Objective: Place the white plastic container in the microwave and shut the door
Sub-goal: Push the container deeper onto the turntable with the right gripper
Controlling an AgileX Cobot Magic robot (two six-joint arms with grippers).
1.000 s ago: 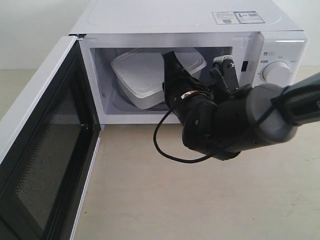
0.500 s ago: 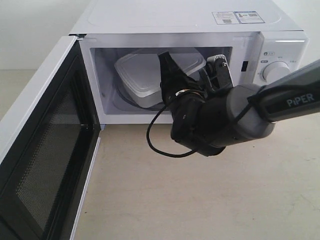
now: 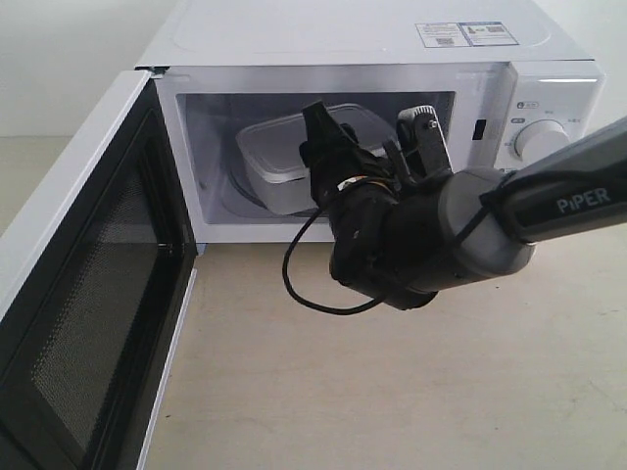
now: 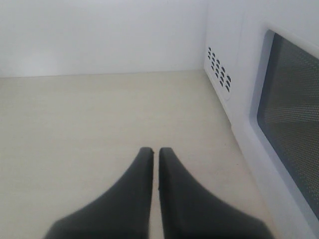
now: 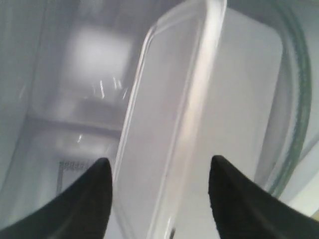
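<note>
1. The white plastic container [image 3: 279, 152] is inside the microwave [image 3: 362, 39], lid on, sitting on the glass turntable [image 5: 294, 129]. It's a bit left of the cavity's middle and set at an angle to the opening.
2. The right gripper [image 3: 367, 113] is poked in through the opening from the near right. Its jaws are spread wide and they're not clamped on anything.
3. In the right wrist view the two dark fingers [image 5: 89, 199] sit well apart with the container's lid running between them. One looks to be just off the container's long edge, the other over the lid. I honestly can't tell if either tip is touching the plastic.
4. The door [image 3: 98, 294] is wide open, swung out to the left and toward the near side, so you see the black inner frame and mesh window.
5. The left gripper [image 4: 151, 152] is closed, fingers pressed together with only a thin slit between them and nothing held. It's over the beige table [image 3: 392, 392], left of the microwave on the outer side of the open door, and out of sight in the exterior view.
6. A black cable [image 3: 294, 284] loops down off the right wrist in front of the microwave.
7. On the right panel only the upper knob [image 3: 541, 142] shows, and there are stickers [image 3: 465, 34] on top toward the far right.
</note>
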